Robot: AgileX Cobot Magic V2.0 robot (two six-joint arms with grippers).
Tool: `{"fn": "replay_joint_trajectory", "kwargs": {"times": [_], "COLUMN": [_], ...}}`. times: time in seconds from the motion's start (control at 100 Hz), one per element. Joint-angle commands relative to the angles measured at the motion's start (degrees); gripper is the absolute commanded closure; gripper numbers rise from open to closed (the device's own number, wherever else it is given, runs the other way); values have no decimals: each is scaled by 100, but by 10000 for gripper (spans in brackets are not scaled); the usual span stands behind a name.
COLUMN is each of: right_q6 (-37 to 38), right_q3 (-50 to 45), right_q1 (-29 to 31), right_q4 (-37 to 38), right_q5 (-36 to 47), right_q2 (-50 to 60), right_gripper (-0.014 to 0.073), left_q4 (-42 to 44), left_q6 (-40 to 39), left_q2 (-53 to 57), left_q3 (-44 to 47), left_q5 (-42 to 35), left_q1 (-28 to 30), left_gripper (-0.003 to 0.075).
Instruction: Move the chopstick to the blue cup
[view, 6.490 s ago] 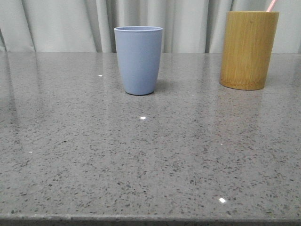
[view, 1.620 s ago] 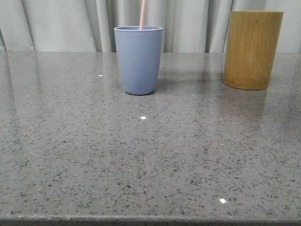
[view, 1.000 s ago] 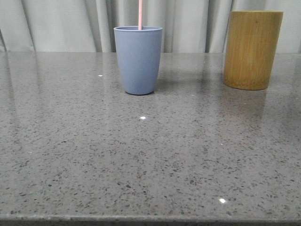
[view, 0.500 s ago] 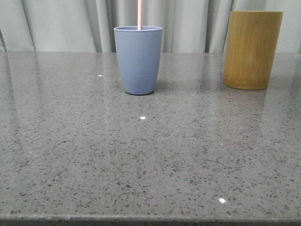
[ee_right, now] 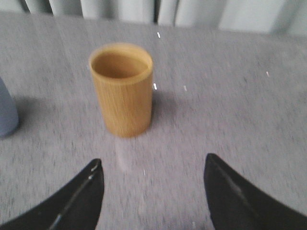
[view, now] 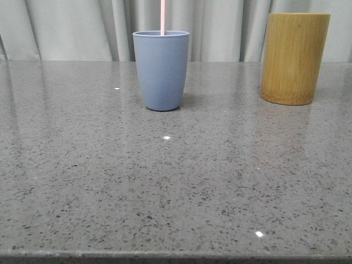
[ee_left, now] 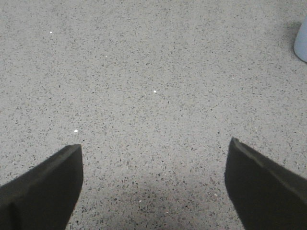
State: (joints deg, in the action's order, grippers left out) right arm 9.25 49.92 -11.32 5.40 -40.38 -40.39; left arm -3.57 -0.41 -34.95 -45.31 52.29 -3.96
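Observation:
The blue cup [view: 161, 70] stands upright at the back middle of the grey stone table. A thin pale pink chopstick [view: 163, 16] rises from its mouth and runs out of the top of the front view. An edge of the blue cup [ee_left: 301, 42] shows in the left wrist view, and a sliver of the blue cup [ee_right: 6, 111] in the right wrist view. My left gripper [ee_left: 153, 184] is open over bare table, holding nothing. My right gripper [ee_right: 151, 189] is open and empty, short of the bamboo cylinder. Neither gripper shows in the front view.
A yellow-brown bamboo cylinder [view: 295, 58] stands at the back right; the right wrist view looks into the bamboo cylinder [ee_right: 121, 87] and nothing shows inside it. Pale curtains [view: 71, 27] hang behind the table. The table's front edge [view: 176, 256] runs along the bottom.
6.5 s ago the pink stick stood in the bamboo cylinder; it now stands in the blue cup. Over the last second little changes; the bamboo cylinder has shifted slightly left.

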Motion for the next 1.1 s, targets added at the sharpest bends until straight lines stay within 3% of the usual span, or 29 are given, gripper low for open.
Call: {"fn": "replay_joint_trajectory", "kwargs": {"times": [0.0,0.22,0.43,0.57,0.76,0.81,1.09], "right_q6": [-25,37,65,65,65,65,65], "right_q3": [-88,-389,-407,-407,-407,-407,-407], "right_q1": [56,56,56,56,56,56,56], "right_q4": [90,109,109,109,109,109,104], "right_q5": [22,-569,-544,-538,-527,-527,-543], "right_q2": [488,1170,1227,1227,1227,1227,1227], "right_gripper": [127,127,144,314,648,657,662], "left_q4": [-54,-77,-77,-77,-77,-77,-77], "left_q6": [-37,-37,-37,-37,-37,-37,-37], "left_q2": [-3,-14,-14,-14,-14,-14,-14], "left_q3": [-151,-151,-151,-151,-151,-151,-151], "left_q5": [-402,-402,-402,-402,-402,-402,-402], "left_q1": [22,22,22,22,22,22,22], "left_gripper": [134,134,150,310,662,743,739]}}
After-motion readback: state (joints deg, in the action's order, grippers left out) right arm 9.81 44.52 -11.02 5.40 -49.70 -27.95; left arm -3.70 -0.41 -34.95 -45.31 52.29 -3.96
